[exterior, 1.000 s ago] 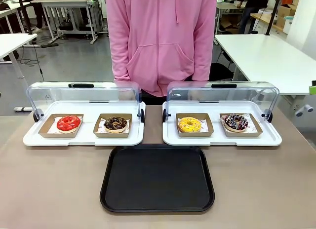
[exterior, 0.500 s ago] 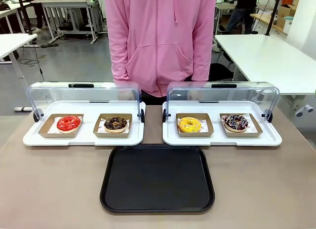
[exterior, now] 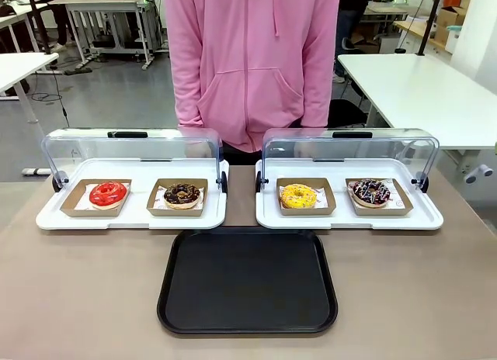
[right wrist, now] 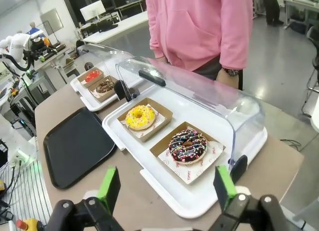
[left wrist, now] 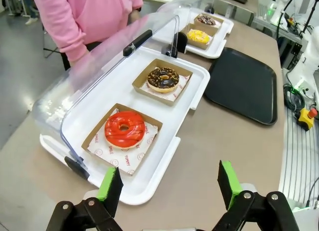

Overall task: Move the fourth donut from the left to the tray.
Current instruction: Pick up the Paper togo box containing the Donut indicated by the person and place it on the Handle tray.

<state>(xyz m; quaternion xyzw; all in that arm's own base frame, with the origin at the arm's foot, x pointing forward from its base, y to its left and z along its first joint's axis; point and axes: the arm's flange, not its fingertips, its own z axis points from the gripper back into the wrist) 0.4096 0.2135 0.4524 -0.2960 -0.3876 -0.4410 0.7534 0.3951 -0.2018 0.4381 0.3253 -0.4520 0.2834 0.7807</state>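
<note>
The fourth donut (exterior: pixel 371 192), dark chocolate with pink and white drizzle, lies in its brown cardboard holder at the right end of the right white tray, seen closer in the right wrist view (right wrist: pixel 188 146). The black tray (exterior: pixel 248 280) lies bare at the table's near middle, also seen from the wrists (right wrist: pixel 75 146) (left wrist: pixel 242 84). My right gripper (right wrist: pixel 165 187) is open, above the table edge short of the donut. My left gripper (left wrist: pixel 169 183) is open over the left end of the table, near the red donut (left wrist: pixel 124 129).
Two white trays (exterior: pixel 46 217) (exterior: pixel 432 218) with raised clear lids stand behind the black tray. They hold a red donut (exterior: pixel 108 193), a crumb-topped chocolate donut (exterior: pixel 182 194) and a yellow donut (exterior: pixel 299 195). A person in a pink hoodie (exterior: pixel 252 61) stands at the far side.
</note>
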